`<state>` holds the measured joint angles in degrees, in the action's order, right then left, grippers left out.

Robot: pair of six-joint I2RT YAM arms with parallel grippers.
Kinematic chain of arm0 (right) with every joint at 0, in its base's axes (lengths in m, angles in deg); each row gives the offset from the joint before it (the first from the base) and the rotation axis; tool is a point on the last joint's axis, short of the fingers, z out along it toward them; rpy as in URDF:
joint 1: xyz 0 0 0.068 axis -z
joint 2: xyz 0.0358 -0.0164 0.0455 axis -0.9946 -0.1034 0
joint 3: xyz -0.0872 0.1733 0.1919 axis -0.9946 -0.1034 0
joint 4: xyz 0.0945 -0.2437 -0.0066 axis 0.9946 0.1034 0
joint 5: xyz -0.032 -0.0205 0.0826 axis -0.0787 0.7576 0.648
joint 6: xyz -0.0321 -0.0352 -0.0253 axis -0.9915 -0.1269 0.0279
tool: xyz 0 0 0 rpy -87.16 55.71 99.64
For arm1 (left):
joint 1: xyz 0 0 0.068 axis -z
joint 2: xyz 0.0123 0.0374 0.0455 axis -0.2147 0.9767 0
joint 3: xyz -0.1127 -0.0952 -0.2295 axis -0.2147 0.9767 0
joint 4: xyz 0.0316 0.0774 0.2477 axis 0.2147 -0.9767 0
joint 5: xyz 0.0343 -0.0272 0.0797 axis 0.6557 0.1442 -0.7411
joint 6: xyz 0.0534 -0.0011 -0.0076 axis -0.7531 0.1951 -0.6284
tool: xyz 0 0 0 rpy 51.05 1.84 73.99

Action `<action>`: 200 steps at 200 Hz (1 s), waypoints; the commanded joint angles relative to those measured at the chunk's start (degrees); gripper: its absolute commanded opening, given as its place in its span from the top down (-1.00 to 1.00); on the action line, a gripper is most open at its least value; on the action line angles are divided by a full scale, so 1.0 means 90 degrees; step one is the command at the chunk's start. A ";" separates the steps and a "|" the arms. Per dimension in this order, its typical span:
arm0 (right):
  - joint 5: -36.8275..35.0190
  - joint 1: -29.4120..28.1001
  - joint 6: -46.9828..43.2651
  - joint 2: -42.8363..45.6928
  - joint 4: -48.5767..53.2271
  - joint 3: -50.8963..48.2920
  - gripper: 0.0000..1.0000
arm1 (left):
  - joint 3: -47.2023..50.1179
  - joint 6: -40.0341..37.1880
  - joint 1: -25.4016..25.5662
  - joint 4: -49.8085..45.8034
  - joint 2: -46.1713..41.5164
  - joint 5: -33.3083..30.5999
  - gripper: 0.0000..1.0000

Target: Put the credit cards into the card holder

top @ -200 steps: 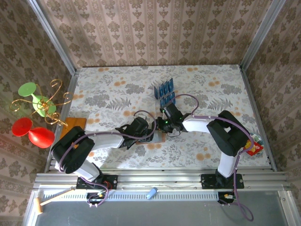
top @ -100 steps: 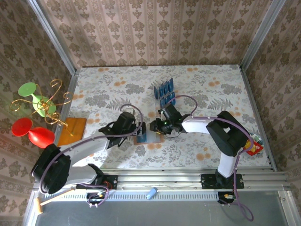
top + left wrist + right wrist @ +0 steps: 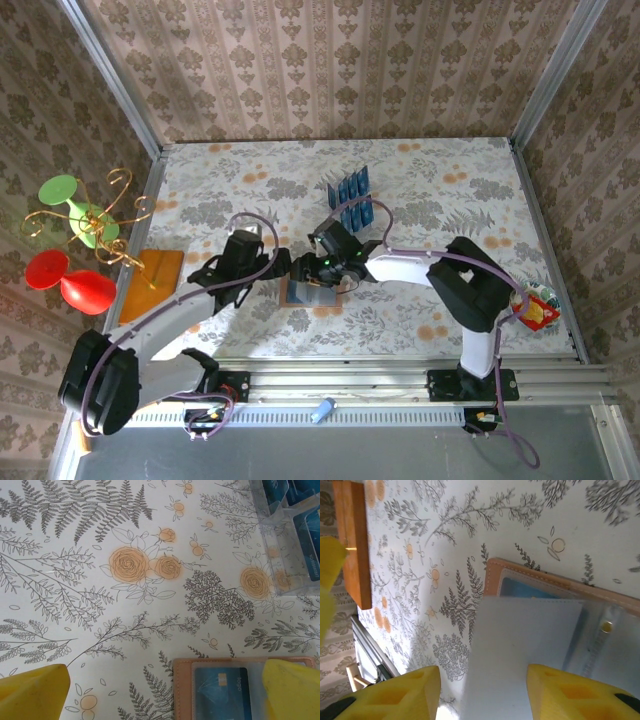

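— Left pincer [image 3: 161,682] is hanging spread as wide as it goes, one yellow fingertip [image 3: 31,692] showing in each bottom corner of its wrist view, nothing pinched between them. What is the card holder carrying?

— The card holder [image 3: 182,690] is lying open on the table [image 3: 100,605]. One credit card [image 3: 220,690] is sitting inside it behind a clear window, its pale markings facing up.

— And the other credit cards?

— The other credit cards [image 3: 350,190] are standing on edge in the slots of the clear rack [image 3: 280,545], farther back on the table and apart from the holder.

— Which way is the holder running?

— From above, the card holder [image 3: 312,295] is lying near the front middle of the table, its long side running roughly left to right. The card inside is lying with its long axis across the holder's.

— Where is it sitting relative to the pincers?

— From above, the left pincer [image 3: 283,268] is hovering just beside its left end. In that wrist view the holder's far part is passing behind the right-hand fingertip. The right pincer [image 3: 485,680] is hanging over it with fingers apart, and a grey leaf [image 3: 520,650] of the holder is lying between them. A gap is showing beside one finger. Whether the other is touching the leaf, I cannot tell.
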<state>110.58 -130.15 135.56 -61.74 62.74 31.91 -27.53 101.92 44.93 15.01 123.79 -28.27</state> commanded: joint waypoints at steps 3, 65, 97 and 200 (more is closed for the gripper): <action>-0.0178 -0.0180 0.0164 -0.0394 0.0259 0.0319 -0.02 | 0.0141 0.0084 -0.0179 -0.0174 -0.0217 0.0249 -1.00; -0.0258 -0.0284 0.0320 -0.0693 0.0210 0.0510 -0.02 | 0.0252 0.0003 -0.0548 -0.0260 -0.0356 0.0592 -1.00; -0.0298 -0.0241 0.0105 -0.0249 0.0520 0.0625 -0.02 | 0.0206 -0.0069 -0.0559 -0.0192 -0.0061 0.0745 -1.00; -0.3208 0.0014 -0.1024 0.2068 0.3157 -0.0409 -0.05 | 0.0093 -0.0102 -0.0175 -0.0114 0.0571 0.0719 -1.00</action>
<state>93.01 -130.28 130.05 -44.74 81.08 30.97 -25.76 101.81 42.29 14.21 128.90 -21.23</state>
